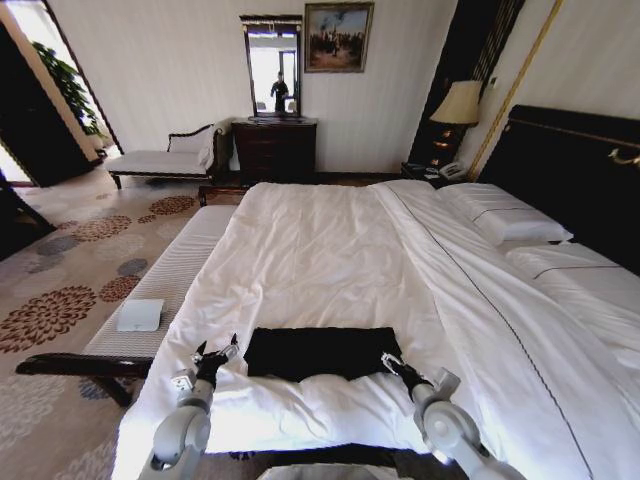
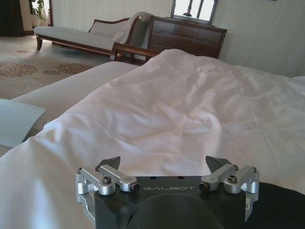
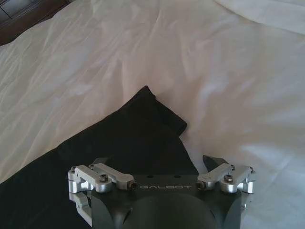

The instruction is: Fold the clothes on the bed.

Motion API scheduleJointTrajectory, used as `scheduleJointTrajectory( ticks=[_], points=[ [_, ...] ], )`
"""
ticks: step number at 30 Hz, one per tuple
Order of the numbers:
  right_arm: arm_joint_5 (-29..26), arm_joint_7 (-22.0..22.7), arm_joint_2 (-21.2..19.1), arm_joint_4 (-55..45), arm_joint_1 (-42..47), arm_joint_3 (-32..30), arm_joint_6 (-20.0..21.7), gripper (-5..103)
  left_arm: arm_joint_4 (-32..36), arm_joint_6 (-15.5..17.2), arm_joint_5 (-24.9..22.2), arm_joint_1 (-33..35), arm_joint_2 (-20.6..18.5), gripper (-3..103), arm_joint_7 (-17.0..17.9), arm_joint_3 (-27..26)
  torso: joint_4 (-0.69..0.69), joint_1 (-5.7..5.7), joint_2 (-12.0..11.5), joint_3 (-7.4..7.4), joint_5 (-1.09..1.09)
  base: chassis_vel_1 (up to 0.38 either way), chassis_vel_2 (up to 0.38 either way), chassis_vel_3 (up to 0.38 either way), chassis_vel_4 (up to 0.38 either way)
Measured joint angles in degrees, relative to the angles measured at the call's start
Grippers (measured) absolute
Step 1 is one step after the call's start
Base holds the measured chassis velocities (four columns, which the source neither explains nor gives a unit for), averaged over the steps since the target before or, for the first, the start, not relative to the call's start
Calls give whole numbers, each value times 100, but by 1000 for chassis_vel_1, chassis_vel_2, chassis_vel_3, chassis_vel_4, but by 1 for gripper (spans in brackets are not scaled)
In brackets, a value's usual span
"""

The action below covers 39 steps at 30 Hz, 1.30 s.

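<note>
I see the black T-shirt (image 1: 322, 352) lying as a flat band near the side edge of the bed (image 1: 330, 250), its long axis running side to side between my arms. The left gripper (image 1: 217, 353) hangs just off its left end, jaws spread and empty; the right gripper (image 1: 391, 362) sits over its right end, also spread, slightly nearer. Both bodies read "GALBOT"; no lettering shows on the shirt.

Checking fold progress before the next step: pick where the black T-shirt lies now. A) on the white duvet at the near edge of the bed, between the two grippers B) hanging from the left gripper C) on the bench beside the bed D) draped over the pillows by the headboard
A: the black T-shirt lies flat on the duvet, with the left gripper and right gripper open at its two ends.
</note>
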State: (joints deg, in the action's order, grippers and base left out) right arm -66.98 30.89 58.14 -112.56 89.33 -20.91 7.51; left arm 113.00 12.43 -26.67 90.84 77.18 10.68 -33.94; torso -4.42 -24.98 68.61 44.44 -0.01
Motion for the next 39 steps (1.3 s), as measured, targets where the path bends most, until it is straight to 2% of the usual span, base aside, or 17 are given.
scheduleJointTrajectory(
  ticks=[5, 11, 12, 14, 18, 19, 21, 24, 26, 27, 28, 30, 34, 35, 36, 38, 39],
  points=[
    [-21, -206, 242, 191, -83, -42, -150, 100, -1, 0, 34, 94, 76, 100, 2, -60, 0, 0, 0, 1, 0, 0, 0, 0, 0],
    [-349, -594, 815, 514, -366, -176, -281, 101, 104, -2, 133, 240, 313, 100, 21, -131, 1, -1, 0, 1, 0, 0, 0, 0, 0],
    [-378, -615, 891, 550, -395, -190, -285, 97, 127, -2, 134, 267, 349, 100, 21, -146, 1, 0, 0, 1, 0, 0, 0, 0, 0],
    [-394, -632, 961, 582, -417, -204, -291, 97, 154, -2, 134, 291, 382, 100, 22, -161, 1, 0, 0, 1, 1, 0, 0, 0, 0],
    [-429, -705, 1138, 627, -430, -296, -330, 76, 287, -1, 120, 389, 455, 100, 27, -225, 0, 0, 0, 1, 1, 0, 0, 0, 0],
    [-429, -705, 1138, 627, -430, -296, -330, 76, 287, -1, 120, 389, 455, 100, 27, -225, 0, 0, 0, 1, 1, 0, 0, 0, 0],
    [-440, -733, 1194, 633, -426, -370, -361, 65, 330, -1, 118, 435, 463, 100, 31, -241, 0, -1, 0, 1, 1, 0, 0, 0, 0],
    [-466, -741, 1241, 633, -418, -433, -372, 59, 359, -2, 118, 480, 491, 100, 35, -253, 1, -1, -1, 1, 0, 0, 0, 0, 0],
    [-508, -755, 1290, 613, -402, -493, -374, 49, 382, -8, 118, 518, 535, 100, 36, -263, 0, -1, -1, 1, 0, 0, 0, 0, 0],
    [-515, -762, 1303, 611, -399, -507, -375, 49, 388, -10, 118, 526, 554, 100, 37, -264, 0, -1, -1, 1, 1, 0, 0, 0, 0],
    [-521, -774, 1334, 611, -397, -533, -377, 37, 399, -12, 124, 538, 603, 100, 38, -265, 0, -1, -1, 1, 0, 0, 0, 0, 0],
    [-524, -781, 1361, 613, -397, -552, -382, 37, 404, -14, 132, 546, 644, 100, 40, -258, 0, -1, -1, 1, 1, 0, 0, 0, 0],
    [-482, -830, 1403, 665, -404, -600, -454, 16, 437, -14, 237, 608, 740, 100, 40, -160, 1, -1, -1, 1, 1, 0, 0, 0, 0],
    [-482, -830, 1403, 665, -404, -600, -454, 16, 437, -14, 237, 608, 740, 100, 40, -160, 1, -1, -1, 1, 1, 0, 0, 0, 0],
    [-422, -873, 1401, 677, -402, -604, -493, 16, 442, -15, 279, 632, 750, 100, 40, -137, 1, -1, -1, 1, 1, 0, 0, 0, 0],
    [-116, -1097, 1367, 712, -369, -605, -687, 6, 444, -17, 403, 693, 766, 100, 40, -91, 1, -1, -1, 1, 2, 0, 0, 0, 0],
    [160, -1297, 1310, 719, -329, -606, -849, 5, 442, -22, 517, 746, 784, 100, 41, -61, 1, -1, -1, 1, 2, 0, 0, 0, 0]
  ],
)
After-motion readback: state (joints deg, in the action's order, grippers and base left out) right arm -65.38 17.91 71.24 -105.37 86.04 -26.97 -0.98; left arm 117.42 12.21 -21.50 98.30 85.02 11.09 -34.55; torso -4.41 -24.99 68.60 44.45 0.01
